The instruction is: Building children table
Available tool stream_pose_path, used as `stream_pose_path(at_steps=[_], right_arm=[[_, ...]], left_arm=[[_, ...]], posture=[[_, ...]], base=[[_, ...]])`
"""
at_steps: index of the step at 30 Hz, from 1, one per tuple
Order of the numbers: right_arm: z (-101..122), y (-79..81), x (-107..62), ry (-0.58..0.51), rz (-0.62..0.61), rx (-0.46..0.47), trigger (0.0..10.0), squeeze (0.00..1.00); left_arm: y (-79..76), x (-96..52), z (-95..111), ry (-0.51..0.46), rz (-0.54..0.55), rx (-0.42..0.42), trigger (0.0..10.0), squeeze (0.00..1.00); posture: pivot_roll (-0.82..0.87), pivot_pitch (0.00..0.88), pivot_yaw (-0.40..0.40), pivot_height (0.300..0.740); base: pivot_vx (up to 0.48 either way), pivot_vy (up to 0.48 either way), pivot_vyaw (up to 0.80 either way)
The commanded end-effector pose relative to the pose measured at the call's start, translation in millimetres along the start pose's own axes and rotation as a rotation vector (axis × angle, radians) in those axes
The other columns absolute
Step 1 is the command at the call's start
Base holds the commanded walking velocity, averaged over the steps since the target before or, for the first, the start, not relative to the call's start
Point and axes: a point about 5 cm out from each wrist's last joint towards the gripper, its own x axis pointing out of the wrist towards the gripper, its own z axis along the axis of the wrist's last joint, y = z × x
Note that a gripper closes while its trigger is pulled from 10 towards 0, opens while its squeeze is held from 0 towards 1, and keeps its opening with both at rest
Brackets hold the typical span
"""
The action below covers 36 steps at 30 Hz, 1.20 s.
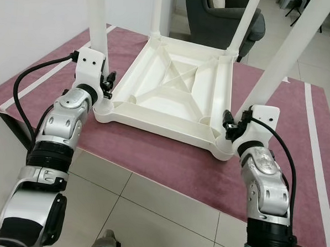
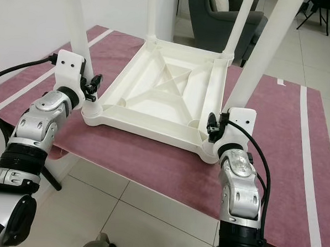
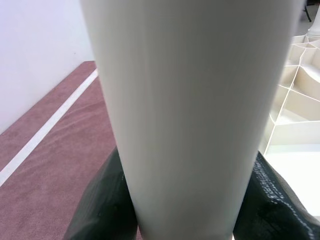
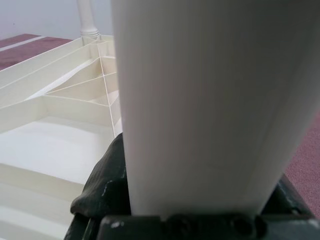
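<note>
A white plastic table (image 1: 172, 96) lies upside down on a counter (image 1: 168, 162) covered with a maroon cloth, its ribbed underside facing up. Four white legs rise from its corners. The left gripper (image 1: 103, 84) is at the table's near left corner, its black fingers (image 3: 107, 200) clamped on either side of the left leg (image 1: 97, 20) just above the socket. The right gripper (image 1: 234, 124) is at the table's near right corner, its fingers (image 4: 102, 192) closed around the right leg (image 1: 290, 50), which tilts outward away from the table. The two far legs stand at the table's back corners. Beyond the table's far edge stands a dark grey armchair (image 1: 220, 21) on a tiled floor (image 1: 149, 217).
</note>
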Motion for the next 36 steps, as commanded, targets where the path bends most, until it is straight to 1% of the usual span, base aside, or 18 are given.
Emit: stream_pose_path(at_steps=[1,5,6,7,8,10,11,14,15,17,18,19,20,21,24,27,33,36], right_arm=[[-9,28.7,-3.7,0.025,0.153,-0.018,10.0,0.00],[-9,28.7,-3.7,0.025,0.153,-0.018,10.0,0.00],[-14,32.8,-6.9,0.038,0.183,-0.014,10.0,0.00],[-14,32.8,-6.9,0.038,0.183,-0.014,10.0,0.00],[-29,41.2,-14.4,0.094,0.216,0.032,10.0,0.00],[-29,41.2,-14.4,0.094,0.216,0.032,10.0,0.00],[-39,47.0,-19.9,0.133,0.234,0.070,10.0,0.00],[-39,47.0,-19.9,0.133,0.234,0.070,10.0,0.00],[-46,52.8,-24.7,0.146,0.248,0.062,10.0,0.00],[-46,52.8,-24.7,0.146,0.248,0.062,10.0,0.00],[-44,46.1,-24.7,0.120,0.261,0.028,10.0,0.00],[-44,46.1,-24.7,0.120,0.261,0.028,10.0,0.00],[-40,41.6,-24.3,0.089,0.271,-0.005,10.0,0.00],[-38,40.0,-23.7,0.070,0.271,-0.013,10.0,0.00],[-38,40.6,-22.6,0.056,0.258,-0.019,10.0,0.00],[-40,43.7,-20.0,0.046,0.200,-0.008,10.0,0.00],[-41,40.1,-18.5,0.045,0.172,-0.020,10.0,0.00],[-43,37.5,-17.7,0.046,0.159,-0.026,10.0,0.00]], left_arm=[[-24.3,-3.5,2,-0.042,-0.180,0.134,10.0,0.00],[-24.3,-3.5,2,-0.042,-0.180,0.134,10.0,0.00],[-29.0,-8.1,-9,-0.022,-0.204,0.153,10.0,0.00],[-29.0,-8.1,-9,-0.022,-0.204,0.153,10.0,0.00],[-36.7,-16.3,-25,-0.018,-0.228,0.153,10.0,0.00],[-36.7,-16.3,-25,-0.018,-0.228,0.153,10.0,0.00],[-41.2,-21.7,-33,-0.021,-0.238,0.148,10.0,0.00],[-41.2,-21.7,-33,-0.021,-0.238,0.148,10.0,0.00],[-44.4,-26.0,-41,-0.020,-0.243,0.107,10.0,0.00],[-44.4,-26.0,-41,-0.020,-0.243,0.107,10.0,0.00],[-30.3,-42.5,-57,-0.027,-0.222,0.204,10.0,0.00],[-30.3,-42.5,-57,-0.027,-0.222,0.204,10.0,0.00],[-19.2,-53.3,-64,-0.032,-0.217,0.282,10.0,0.00],[-11.8,-58.2,-66,-0.038,-0.211,0.336,10.0,0.00],[-9.5,-56.6,-63,-0.050,-0.193,0.348,10.0,0.00],[-17.5,-44.9,-55,-0.078,-0.140,0.310,10.0,0.00],[-20.5,-42.9,-58,-0.070,-0.120,0.317,10.0,0.00],[-18.5,-42.2,-61,-0.065,-0.095,0.316,10.0,0.00]], posture=[[0.10,0.006,-0.015,0.740],[0.10,0.006,-0.015,0.740],[0.10,0.006,-0.015,0.740],[0.10,0.006,-0.015,0.740],[0.10,0.007,-0.018,0.740],[0.10,0.007,-0.018,0.740],[0.10,0.007,-0.018,0.740],[0.10,0.007,-0.018,0.740],[0.10,0.008,-0.018,0.740],[0.10,0.008,-0.018,0.740],[0.10,0.000,-0.036,0.740],[0.10,0.000,-0.036,0.740],[0.10,0.000,-0.034,0.740],[0.10,0.000,-0.029,0.740],[0.10,0.000,-0.029,0.740],[0.09,0.000,-0.025,0.740],[0.09,0.000,-0.023,0.740],[0.10,0.000,-0.022,0.740]], base=[[0.000,0.000,0.00],[0.000,0.000,0.00],[0.000,0.000,0.00],[0.000,0.000,0.00],[0.000,0.000,0.00],[0.000,0.000,0.00],[0.000,0.000,0.00],[0.000,0.000,0.00],[0.000,0.000,0.00],[0.000,0.000,0.00],[0.000,0.000,0.00],[0.000,0.000,0.00],[0.000,0.000,0.00],[0.000,0.000,0.00],[0.000,0.000,0.00],[0.000,0.000,0.00],[0.000,0.000,0.00],[0.000,0.000,0.00]])
